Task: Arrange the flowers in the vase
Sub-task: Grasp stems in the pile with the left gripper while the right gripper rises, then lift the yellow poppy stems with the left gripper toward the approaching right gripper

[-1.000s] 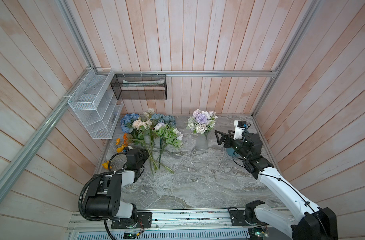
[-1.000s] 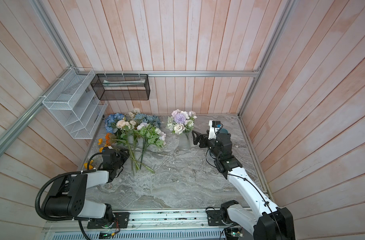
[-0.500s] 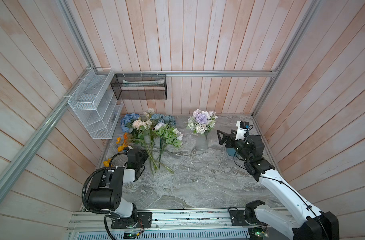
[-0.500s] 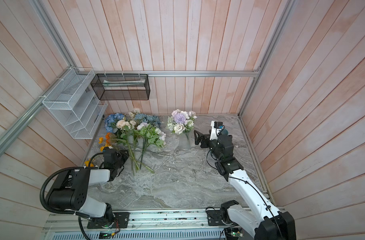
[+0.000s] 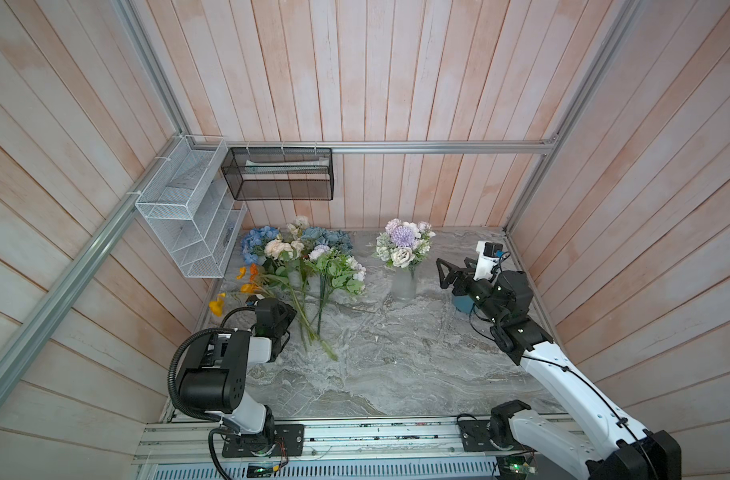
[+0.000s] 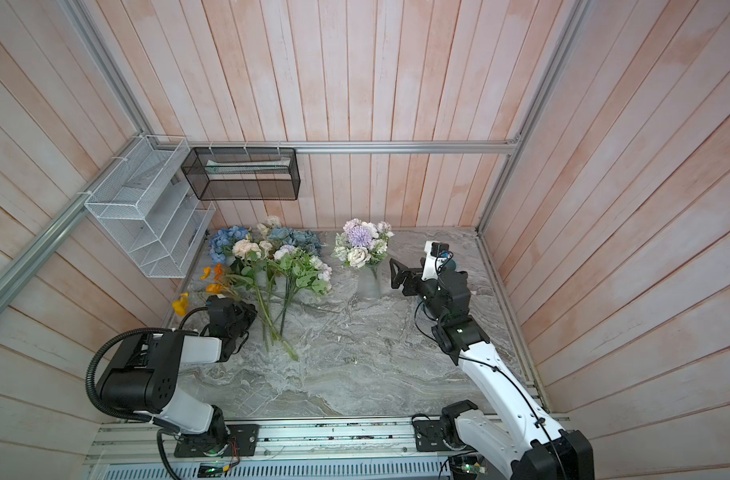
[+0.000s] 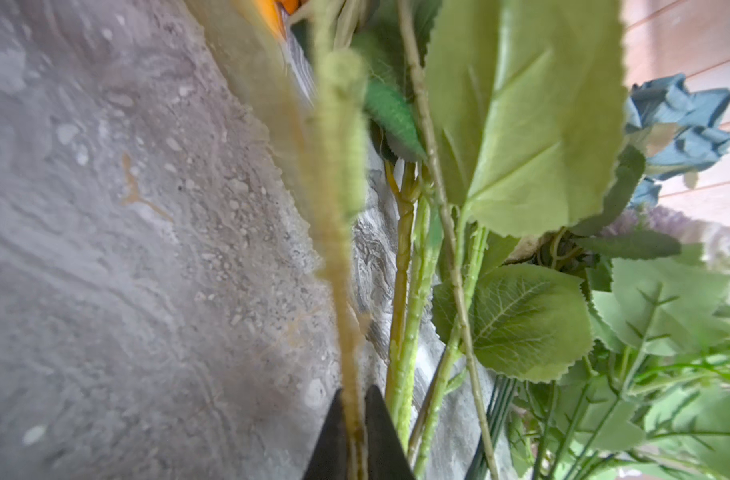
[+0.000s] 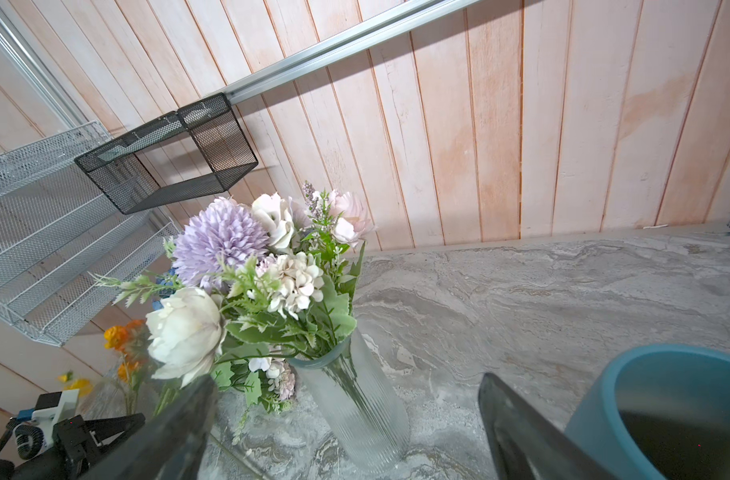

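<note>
- Left gripper (image 7: 355, 401): the dark fingertips are pressed onto a fuzzy stem (image 7: 334, 249), pinching it just above the marble table (image 5: 396, 365). Only the tips show in the wrist view. In both top views they are hidden beneath the arm's own black wrist housing (image 5: 271, 319).
- Fuzzy stem: blurred along its whole length. Its upper end runs out of frame beside an orange patch (image 7: 281, 16), so the bloom it carries cannot be confirmed.
- Loose flowers (image 5: 301, 257): lying on the table at the left rear, heads toward the back wall, stems overlapping. Individual stems cannot be separated in a top view. Orange blooms (image 5: 246, 277) lie at the pile's left edge.
- Vase (image 5: 404, 286): ribbed frosted glass, upright, right of the pile and apart from it. It holds a bouquet (image 5: 402, 245) of lilac and cream blooms, whose stems show through the ribbed glass.
- Right gripper (image 5: 442, 273): fingers spread wide, holding nothing, raised just right of the vase and clear of it. In the wrist view both fingers are cut off by the frame.
- Blue cup (image 8: 604, 399): cut off at the wrist view's edge and mostly hidden behind the right arm in both top views. Its contents cannot be made out.
</note>
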Robot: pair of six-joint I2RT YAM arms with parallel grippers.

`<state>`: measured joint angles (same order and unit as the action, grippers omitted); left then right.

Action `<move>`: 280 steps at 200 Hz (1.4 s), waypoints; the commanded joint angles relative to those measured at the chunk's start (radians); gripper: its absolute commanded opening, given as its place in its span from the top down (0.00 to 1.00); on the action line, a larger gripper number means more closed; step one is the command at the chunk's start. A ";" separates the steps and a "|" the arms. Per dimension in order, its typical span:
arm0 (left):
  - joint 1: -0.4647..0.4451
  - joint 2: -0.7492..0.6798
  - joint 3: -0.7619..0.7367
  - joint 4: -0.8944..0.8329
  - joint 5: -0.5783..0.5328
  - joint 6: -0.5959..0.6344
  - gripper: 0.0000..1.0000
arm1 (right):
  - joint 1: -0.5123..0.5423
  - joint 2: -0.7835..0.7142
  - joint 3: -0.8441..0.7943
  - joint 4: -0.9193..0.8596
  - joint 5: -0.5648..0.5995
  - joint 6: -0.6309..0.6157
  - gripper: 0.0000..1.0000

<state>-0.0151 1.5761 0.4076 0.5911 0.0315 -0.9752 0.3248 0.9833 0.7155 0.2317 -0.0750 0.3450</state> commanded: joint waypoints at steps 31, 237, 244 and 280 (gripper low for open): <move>0.009 -0.103 -0.044 -0.016 -0.047 0.015 0.99 | 0.008 -0.023 -0.022 0.037 0.027 0.016 0.02; -0.211 -0.604 -0.122 -0.120 -0.081 -0.267 1.00 | 0.048 -0.017 0.014 0.076 -0.085 0.009 0.02; -0.236 -0.590 -0.113 -0.104 -0.089 -0.268 1.00 | 0.054 -0.015 0.019 0.074 -0.087 0.002 0.02; -0.345 -0.486 -0.029 -0.038 -0.098 -0.216 1.00 | 0.081 -0.005 0.042 0.049 -0.085 -0.023 0.02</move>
<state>-0.3126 1.0412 0.3073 0.4683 -0.0368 -1.2221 0.3885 0.9707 0.7147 0.2768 -0.1398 0.3500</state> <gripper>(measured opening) 0.074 0.981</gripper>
